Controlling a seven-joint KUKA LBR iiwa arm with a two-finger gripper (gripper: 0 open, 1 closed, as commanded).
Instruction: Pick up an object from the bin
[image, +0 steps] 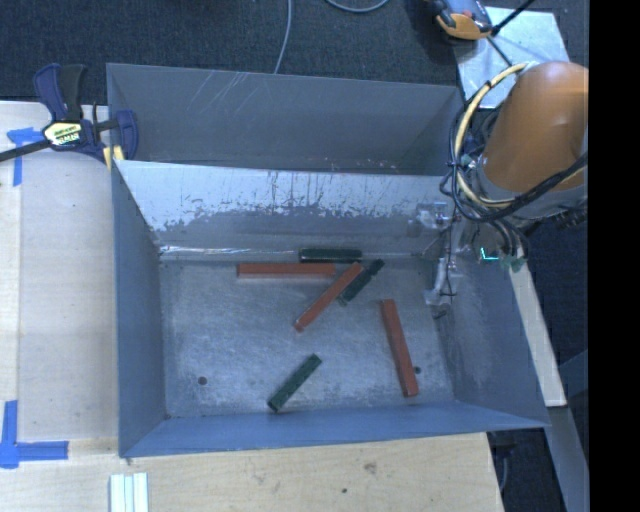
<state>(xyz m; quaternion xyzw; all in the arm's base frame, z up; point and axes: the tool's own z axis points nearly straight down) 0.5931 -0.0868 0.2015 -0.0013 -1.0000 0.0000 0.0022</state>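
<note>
My gripper (440, 292) hangs at the bin's right side, above the floor by the right wall, with nothing visible between its fingers. Just left of and below it lies a reddish-brown stick (398, 348), running lengthwise toward the front. Further left, another reddish-brown stick (328, 297) lies diagonally, with a short dark green stick (361, 281) beside its upper end, on the right.
A long reddish-brown stick (286, 269) and a dark green stick (330, 256) lie along the back wall's foot. One more dark green stick (294, 382) rests near the front wall. The arm with its orange dome and cables stands over the bin's right rim.
</note>
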